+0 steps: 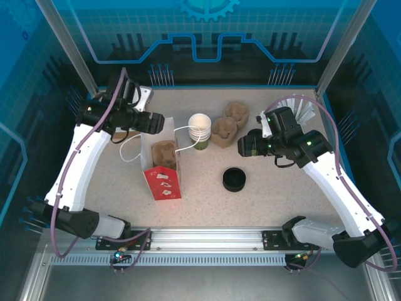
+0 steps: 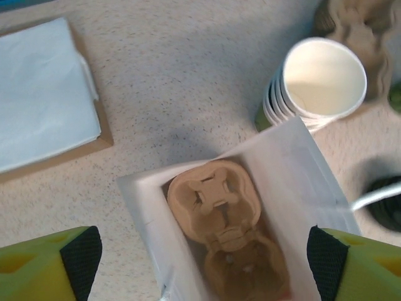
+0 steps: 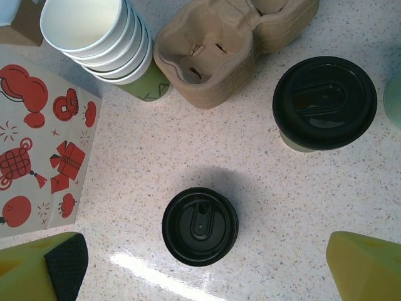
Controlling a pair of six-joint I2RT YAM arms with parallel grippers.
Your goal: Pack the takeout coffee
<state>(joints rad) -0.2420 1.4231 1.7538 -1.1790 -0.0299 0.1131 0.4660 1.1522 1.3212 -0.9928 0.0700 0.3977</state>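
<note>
The takeout coffee cup [image 1: 199, 123] [image 2: 324, 76] [image 3: 84, 23], green outside with a white rim and inside, tops a nested stack behind the bag. The white bag with red print [image 1: 164, 182] [image 2: 294, 164] stands open, with a brown pulp carrier [image 1: 164, 152] [image 2: 214, 200] lying inside it. My left gripper [image 1: 156, 123] [image 2: 203, 263] hangs open over the bag's mouth, holding nothing. A black lid [image 1: 234, 180] [image 3: 200, 226] lies on the table. My right gripper [image 1: 247, 146] [image 3: 213, 266] is open above it, empty. A green cup with a black lid [image 3: 324, 103] stands to the right.
A stack of pulp carriers [image 1: 229, 123] [image 3: 210, 56] sits beside the cups. White napkins on a brown board [image 2: 44, 94] lie left of the bag. A pale mint cup [image 3: 395, 94] is at the right edge. Speckled tabletop [image 1: 282, 200] lies in front.
</note>
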